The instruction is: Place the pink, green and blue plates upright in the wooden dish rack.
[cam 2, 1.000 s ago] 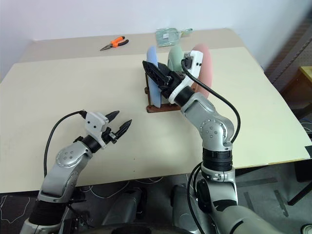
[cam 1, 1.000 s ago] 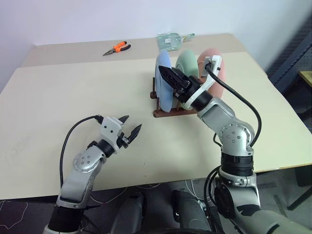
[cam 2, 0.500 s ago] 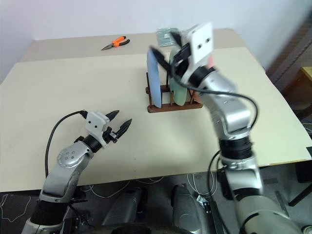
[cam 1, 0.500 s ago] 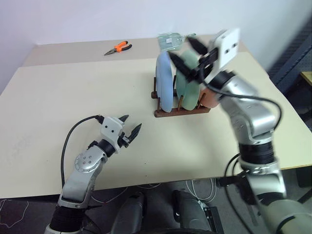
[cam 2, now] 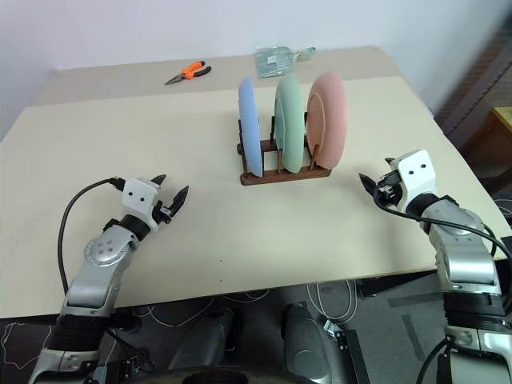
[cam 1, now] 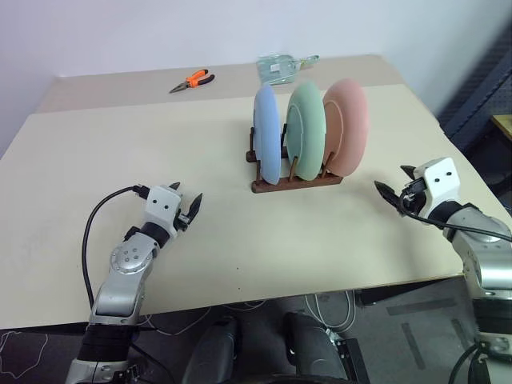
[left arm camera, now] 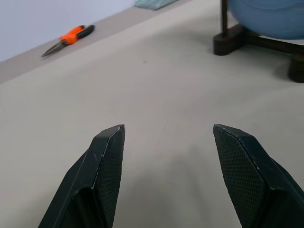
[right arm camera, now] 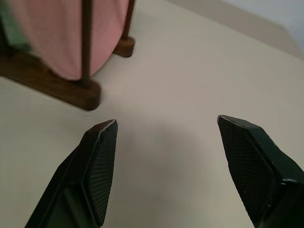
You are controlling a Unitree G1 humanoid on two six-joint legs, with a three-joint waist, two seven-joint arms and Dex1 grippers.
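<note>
Now wooden dish rack (cam 1: 296, 180) stands between left gripper (cam 1: 186, 205) and right gripper (cam 1: 394, 186).

wooden dish rack (cam 1: 296, 182) mid-table — bare table (cam 1: 120, 152) around, pliers (cam 1: 192, 79) far

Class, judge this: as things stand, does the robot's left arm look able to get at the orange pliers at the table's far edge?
Probably not without leaning in. The left pincer hangs open over the table's left side; the pliers lie far across bare table, with nothing between.
</note>
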